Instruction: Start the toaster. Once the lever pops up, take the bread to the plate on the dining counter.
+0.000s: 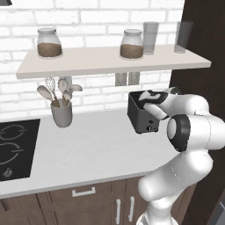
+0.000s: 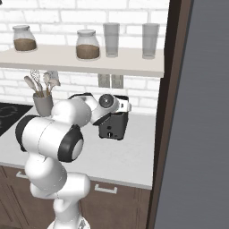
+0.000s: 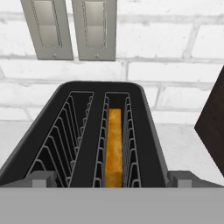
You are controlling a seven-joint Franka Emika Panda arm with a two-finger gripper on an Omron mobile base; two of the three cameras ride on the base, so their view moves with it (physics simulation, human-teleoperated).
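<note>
The dark toaster [image 1: 141,117] [image 2: 114,123] stands on the pale worktop by the brick wall, its narrow face with small controls toward me. From above in the hand view, the toaster [image 3: 83,144] shows two wire-lined slots, and the golden bread [image 3: 114,151] sits deep in the right slot. My gripper [image 1: 143,98] [image 2: 126,107] hovers just over the toaster's top. It is open, and its fingertips [image 3: 42,178] stand wide apart on either side of the slots. The lever is too small to make out. The plate and the dining counter are out of view.
A grey utensil holder [image 1: 62,114] and a black cooktop [image 1: 13,147] lie to the left. A shelf [image 1: 110,61] with jars and glasses hangs low above the toaster. Two light switches [image 3: 70,28] sit behind it. A tall dark panel [image 2: 172,112] bounds the right.
</note>
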